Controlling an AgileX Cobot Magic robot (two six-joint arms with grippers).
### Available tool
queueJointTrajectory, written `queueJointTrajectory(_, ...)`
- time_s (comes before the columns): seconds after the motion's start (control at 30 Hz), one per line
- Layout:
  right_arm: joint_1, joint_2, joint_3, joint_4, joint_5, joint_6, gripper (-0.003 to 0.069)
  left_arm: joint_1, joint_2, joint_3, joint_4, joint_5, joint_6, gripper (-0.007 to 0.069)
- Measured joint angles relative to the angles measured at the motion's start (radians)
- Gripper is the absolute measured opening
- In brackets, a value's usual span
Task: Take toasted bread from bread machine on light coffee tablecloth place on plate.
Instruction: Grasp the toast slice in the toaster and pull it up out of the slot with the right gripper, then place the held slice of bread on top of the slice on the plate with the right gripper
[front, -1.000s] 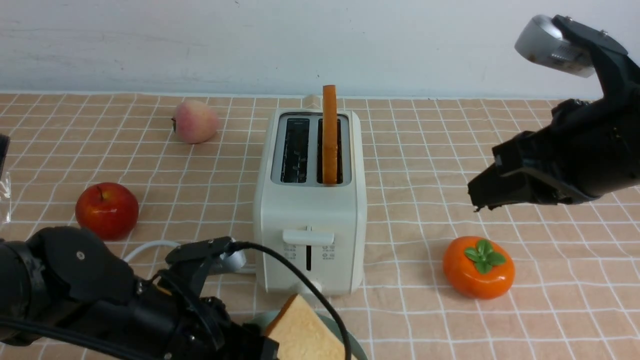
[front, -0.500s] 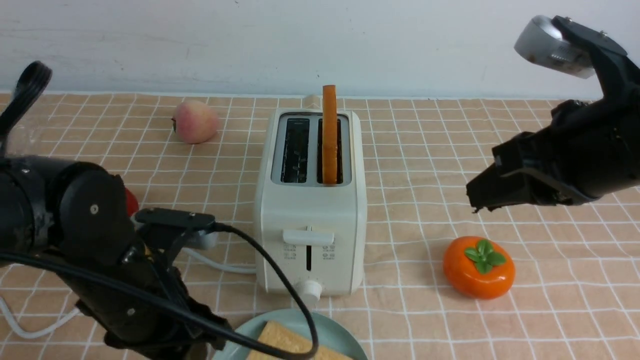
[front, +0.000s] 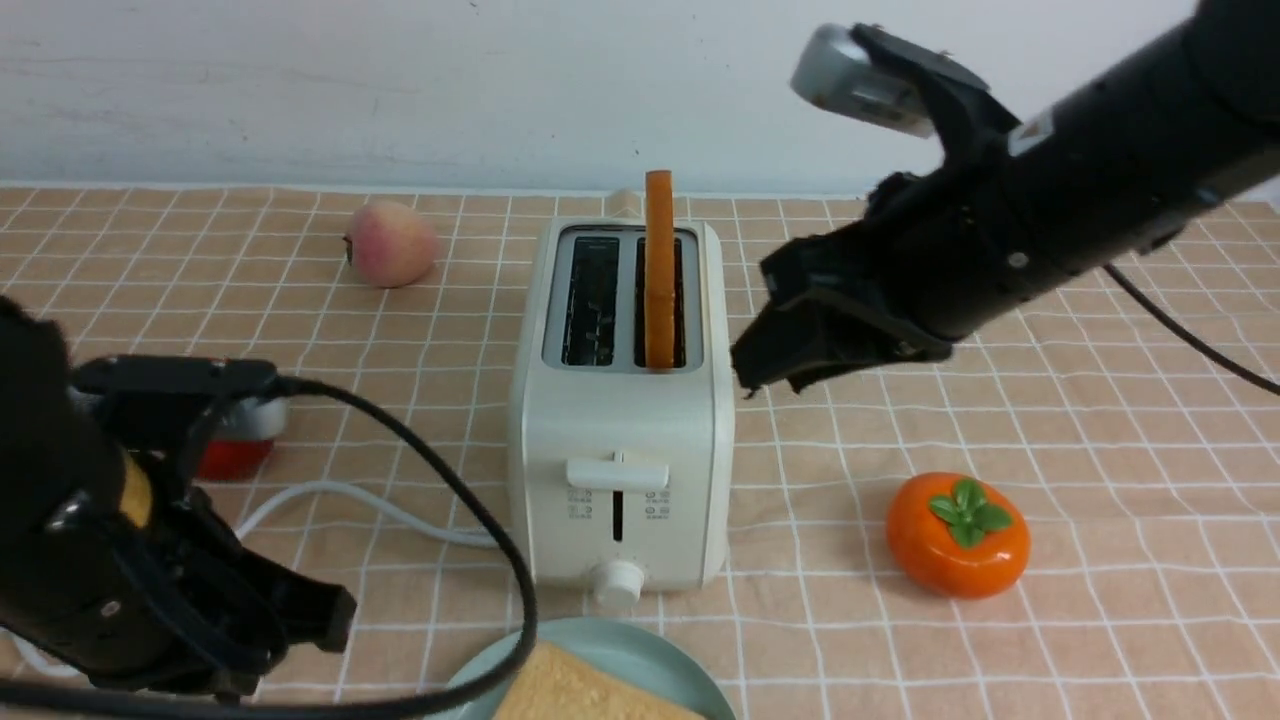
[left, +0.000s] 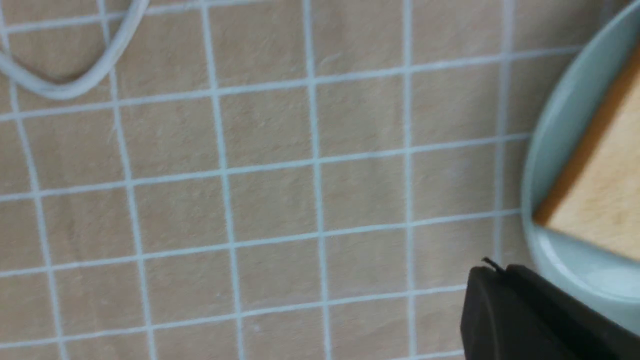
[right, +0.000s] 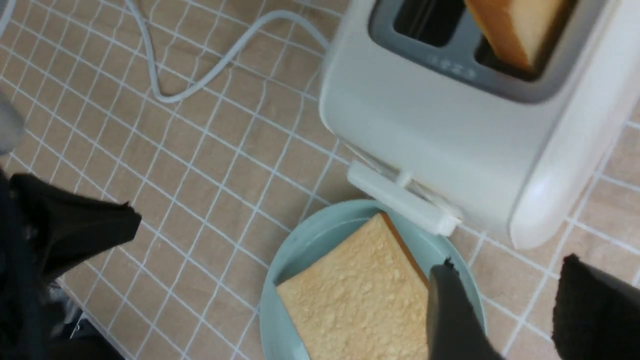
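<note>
The toasted bread (front: 659, 290) stands upright in the right-hand slot of the cream-white toaster (front: 620, 440), its golden-orange crust showing well above the grey rim. The left-hand slot has no bread in it, and another slice (right: 365, 290) lies on the pale green plate (right: 272, 305) at the near side of the toaster.

I'd expect the standing slice to be light and fairly stiff at the crust, but softer and crumbly through its porous middle. It shouldn't be slippery; the danger is more in squeezing, which could dent or crack it. The best hold looks to be high on the exposed part, one finger against each broad face, about midway between the near and far edges, with just enough pressure to draw it straight up. A tilted pull could scrape it on the slot or drag the toaster over the light coffee tablecloth (front: 820, 640).

The right gripper (right: 505, 305) is just to the right of the toaster, its jaws spread with nothing between them. The left gripper (front: 290, 640) is over the cloth, left of the plate, its jaws pressed together and holding nothing. To my eye the right one is better placed for this slice.
</note>
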Motion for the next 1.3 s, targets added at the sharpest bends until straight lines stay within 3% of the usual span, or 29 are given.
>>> queueJointTrajectory(0.27, 0.009, 0.173, -0.25, -0.143, 0.007, 0.184, 0.047, 0.0, -0.372, 0.222, -0.049, -0.143, 0.0, -0.0014)
queueJointTrajectory(0.43, 0.013, 0.252, -0.331, -0.135, 0.006, 0.212, 0.0549, 0.0, -0.538, 0.339, -0.051, -0.159, -0.002, -0.0014)
queueJointTrajectory(0.67, 0.031, 0.345, -0.369, -0.147, -0.038, 0.21, 0.0561, 0.0, -0.652, 0.412, -0.051, -0.16, -0.005, -0.0014)
queueJointTrajectory(0.77, 0.03, 0.358, -0.369, -0.163, -0.065, 0.207, 0.0474, 0.0, -0.664, 0.413, -0.051, -0.164, -0.005, -0.0014)
queueJointTrajectory(0.87, 0.029, 0.35, -0.398, -0.169, -0.066, 0.169, 0.0177, 0.0, -0.664, 0.413, -0.051, -0.166, -0.005, -0.0014)
queueJointTrajectory(0.93, 0.026, 0.329, -0.428, -0.183, -0.037, 0.14, 0.0088, 0.0, -0.664, 0.413, -0.049, -0.166, -0.005, -0.0014)
queueJointTrajectory(1.2, -0.003, 0.126, -0.538, -0.22, 0.106, 0.111, 0.0105, 0.0, -0.664, 0.413, -0.047, -0.166, -0.004, -0.0014)
queueJointTrajectory(1.3, -0.042, 0.012, -0.546, -0.22, 0.249, 0.085, 0.0105, 0.0, -0.664, 0.413, -0.046, -0.166, -0.004, -0.0014)
